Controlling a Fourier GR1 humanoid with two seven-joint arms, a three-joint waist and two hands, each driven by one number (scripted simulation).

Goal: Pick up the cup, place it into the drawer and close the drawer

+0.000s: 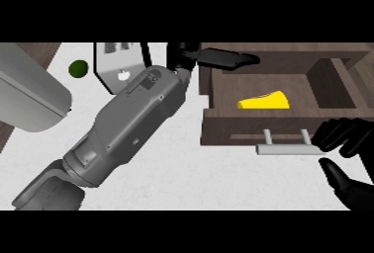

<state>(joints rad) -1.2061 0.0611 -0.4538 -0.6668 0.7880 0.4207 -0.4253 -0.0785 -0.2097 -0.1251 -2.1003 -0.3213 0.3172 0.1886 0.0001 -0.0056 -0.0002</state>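
Green object [78, 68] lies on the white counter [182, 168] at far left. Left hand [219, 58], fingers extended and holding nothing, reaches over the open drawer's [241, 129] rear left corner. Yellow cup [264, 101] lies inside the drawer. Right hand [349, 158], fingers spread, is just beside the drawer handle [288, 148].

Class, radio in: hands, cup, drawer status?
Left hand open over the brown wooden drawer. Right hand open by its grey handle. Yellow cup inside, drawer open.
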